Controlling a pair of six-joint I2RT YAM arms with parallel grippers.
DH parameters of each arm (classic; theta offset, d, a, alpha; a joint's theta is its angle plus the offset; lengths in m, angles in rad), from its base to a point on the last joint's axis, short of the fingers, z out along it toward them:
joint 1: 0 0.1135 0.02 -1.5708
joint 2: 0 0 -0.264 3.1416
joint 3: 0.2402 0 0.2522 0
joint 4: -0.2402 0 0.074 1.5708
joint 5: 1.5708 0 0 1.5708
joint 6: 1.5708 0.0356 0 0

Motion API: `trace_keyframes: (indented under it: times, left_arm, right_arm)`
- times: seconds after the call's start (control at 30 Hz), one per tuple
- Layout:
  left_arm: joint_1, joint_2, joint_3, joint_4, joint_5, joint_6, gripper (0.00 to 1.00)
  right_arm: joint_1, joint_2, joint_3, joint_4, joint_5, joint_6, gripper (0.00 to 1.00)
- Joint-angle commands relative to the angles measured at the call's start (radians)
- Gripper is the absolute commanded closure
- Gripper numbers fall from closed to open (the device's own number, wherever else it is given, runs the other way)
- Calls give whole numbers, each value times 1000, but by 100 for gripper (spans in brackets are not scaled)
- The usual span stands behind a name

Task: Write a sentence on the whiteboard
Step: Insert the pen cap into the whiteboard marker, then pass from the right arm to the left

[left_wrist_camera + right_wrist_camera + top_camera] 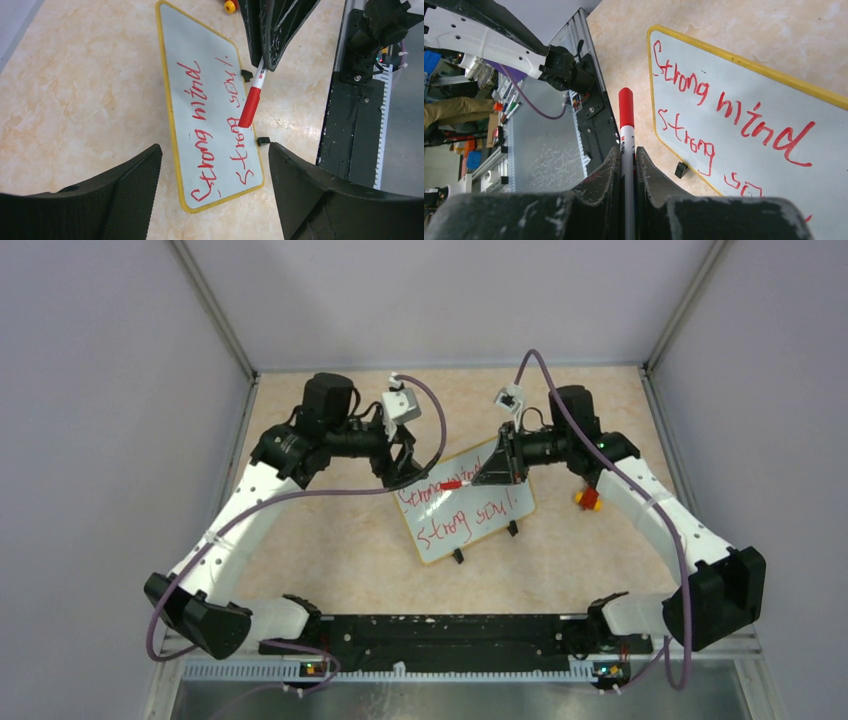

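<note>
The whiteboard lies tilted on the table between my two grippers, its yellow rim and two black clip feet toward the arm bases. The sentence is in red, in two lines: "Strong mind, Strong soul!". It reads clearly in the left wrist view and in part in the right wrist view. My right gripper is shut on a white marker whose red end points out over the board's left part. My left gripper is open and empty, above the board's left end.
A small red and yellow object lies on the table right of the board, beside the right arm. The black base rail runs along the near edge. Grey walls close in the beige table on three sides.
</note>
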Motion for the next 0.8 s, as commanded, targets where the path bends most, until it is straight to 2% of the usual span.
trace_keyframes:
  times: [0.0,0.07,0.2,0.4,0.47,0.67,0.77]
  left_arm:
    - [8,0,-14,-2,47,35,16]
    - [-17,17,1,-32,49,64,13]
    - [-121,44,-2,-50,-42,83,12]
    - [-242,126,15,-83,-161,99,21]
    - [-257,154,24,-83,-185,92,32]
    - [-255,143,16,-81,-250,45,81]
    - [-216,104,-8,-61,-244,27,100]
  right_arm:
    - [-12,-21,40,3,-56,-14,100]
    - [9,-13,51,-22,-62,-21,100]
    - [49,-7,41,-7,-66,2,100]
    - [110,9,58,-27,-53,-3,100]
    - [125,14,59,-32,-54,-4,100]
    - [124,8,81,-59,-35,-11,100]
    - [80,3,95,-63,-10,-11,86]
